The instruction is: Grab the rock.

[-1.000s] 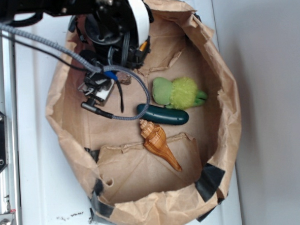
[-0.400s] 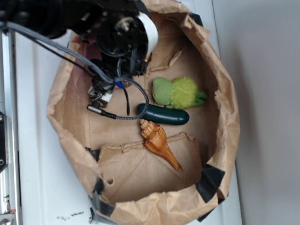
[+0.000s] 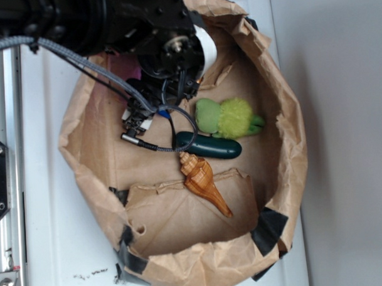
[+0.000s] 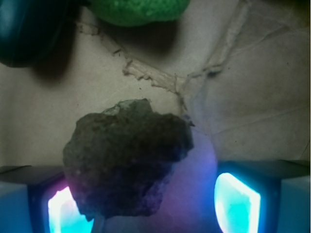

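While the tool (image 4: 146, 204) stands apart around one rock (image 4: 126, 162), one cucumber (image 3: 208, 145), one seashell (image 3: 202, 180), one green plush (image 3: 228, 118).

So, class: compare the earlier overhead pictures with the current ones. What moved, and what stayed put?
The arm shifted slightly rightward over the paper bag, carrying the gripper to the rock. The wrist view shows the rock between the open fingers, not clamped. The cucumber, seashell and plush stayed put.

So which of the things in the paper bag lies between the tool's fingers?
The rough grey-brown rock; the cucumber, seashell and green plush toy lie apart.
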Tool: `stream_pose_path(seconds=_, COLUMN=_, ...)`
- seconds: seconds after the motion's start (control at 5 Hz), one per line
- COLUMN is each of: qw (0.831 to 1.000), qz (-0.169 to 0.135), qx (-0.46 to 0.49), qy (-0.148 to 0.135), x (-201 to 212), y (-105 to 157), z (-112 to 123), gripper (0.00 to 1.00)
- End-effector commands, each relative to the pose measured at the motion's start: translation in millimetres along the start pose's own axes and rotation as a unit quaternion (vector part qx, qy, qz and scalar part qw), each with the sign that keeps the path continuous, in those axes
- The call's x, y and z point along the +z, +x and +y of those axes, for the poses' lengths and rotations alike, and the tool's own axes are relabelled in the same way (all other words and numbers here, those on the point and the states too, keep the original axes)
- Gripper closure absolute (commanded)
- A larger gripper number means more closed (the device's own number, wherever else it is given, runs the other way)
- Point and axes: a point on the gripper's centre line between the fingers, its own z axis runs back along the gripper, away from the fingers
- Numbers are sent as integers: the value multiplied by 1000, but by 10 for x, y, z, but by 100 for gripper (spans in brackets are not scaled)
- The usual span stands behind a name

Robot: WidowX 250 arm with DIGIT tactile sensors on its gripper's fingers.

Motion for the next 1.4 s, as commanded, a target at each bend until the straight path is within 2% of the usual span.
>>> stream_pose_path(seconds=0.0, qw=1000, qz=-25, qx=18, qy=-2, x=61, y=54, z=86, gripper=100)
stream_pose_path(seconds=1.0, qw=994, qz=-100, qx=20, qy=-51, x=819, y=-143, z=113, gripper=100)
stream_pose_path(seconds=1.2, qw=991, qz=-119, qx=31, qy=-47, x=1046, y=-168, z=60, gripper=100)
